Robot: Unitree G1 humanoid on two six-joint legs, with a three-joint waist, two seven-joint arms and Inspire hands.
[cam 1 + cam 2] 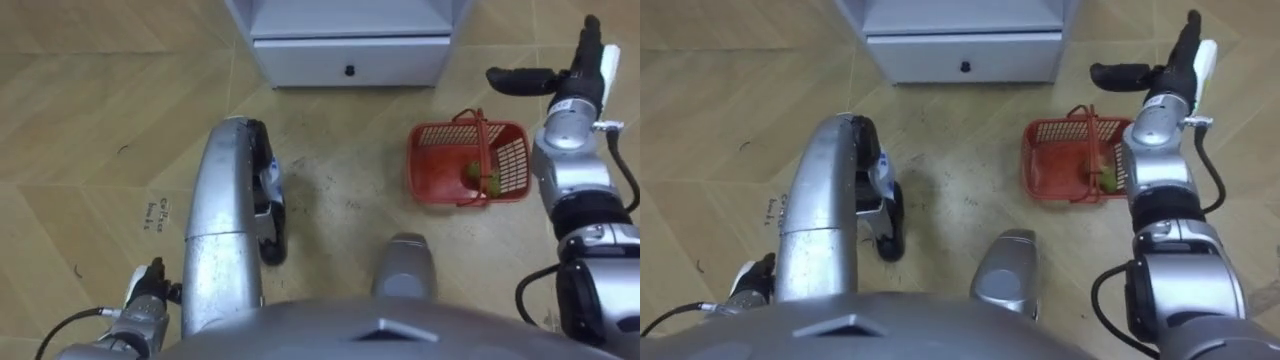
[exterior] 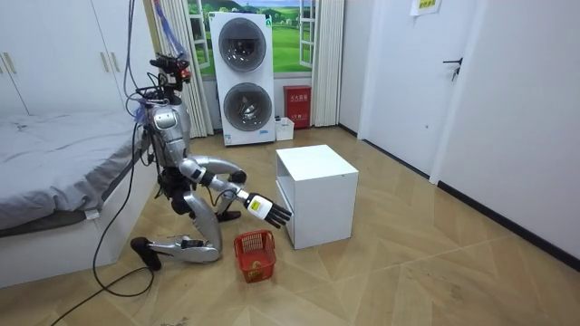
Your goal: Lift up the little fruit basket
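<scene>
left hand (image 1: 146, 292) low by the herringbone wood floor (image 1: 80, 120), can't tell its fingers; boxy white cabinet (image 1: 350, 55) ahead; red plastic mesh basket (image 1: 428, 165), rectangular, hoop handle, on floor before it; right hand (image 1: 572, 80) near, not touching, fingers straight, thumb splayed

surface: wood-pattern floor (image 1: 80, 120) (herringbone planks) | on it: red fruit basket (image 1: 432, 165), upright, handle up | just beyond it: white cabinet (image 1: 350, 45), drawer at its base | by the far wall: stacked washing machines (image 2: 242, 77) | room view's left: bed (image 2: 54, 163)
</scene>
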